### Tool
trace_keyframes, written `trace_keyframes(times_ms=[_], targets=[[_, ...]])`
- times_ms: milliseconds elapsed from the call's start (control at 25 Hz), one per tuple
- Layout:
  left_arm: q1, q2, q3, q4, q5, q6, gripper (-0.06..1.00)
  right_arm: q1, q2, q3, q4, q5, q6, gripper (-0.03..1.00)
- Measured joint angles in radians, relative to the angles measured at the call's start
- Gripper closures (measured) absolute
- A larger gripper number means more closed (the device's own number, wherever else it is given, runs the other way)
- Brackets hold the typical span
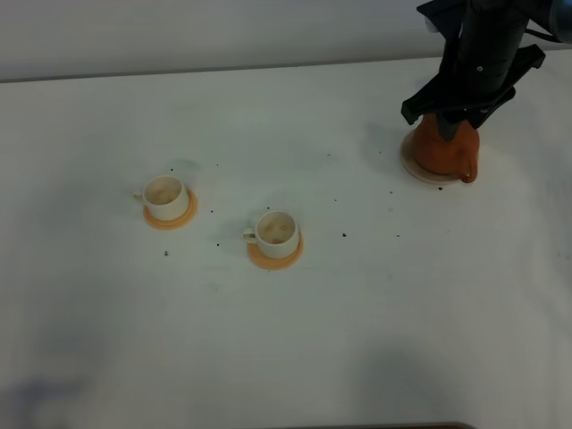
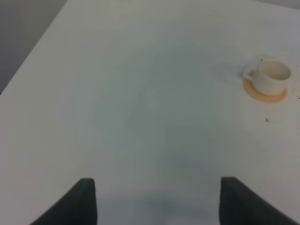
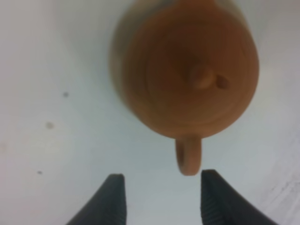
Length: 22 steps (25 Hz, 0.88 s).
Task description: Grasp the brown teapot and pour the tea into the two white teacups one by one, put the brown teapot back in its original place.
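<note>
Right gripper (image 3: 162, 176) part open, gripping nothing. Just ahead of its tips: teapot (image 3: 187, 70), squat, round, orange-brown clay, knobbed lid, little loop handle (image 3: 189, 157) poking back toward the gap. Parked on a pale saucer (image 1: 411, 168). Near cup (image 1: 275, 228) and far cup (image 1: 165, 192), small, white, well off to one side, each on an orange coaster (image 1: 273, 261). Left gripper (image 2: 158, 180) part open too, empty.
</note>
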Motion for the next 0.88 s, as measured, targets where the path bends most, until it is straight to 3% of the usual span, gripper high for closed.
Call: trace_keyframes(times_ms=[480,880], targets=[[0.0,0.0,0.0,0.0,0.0,0.0,0.39,-0.026,0.077,0.0,-0.093,0.0,0.012,0.61],[0.0,0.0,0.0,0.0,0.001,0.0,0.39,-0.026,0.093,0.0,-0.1,0.0,-0.005,0.56]])
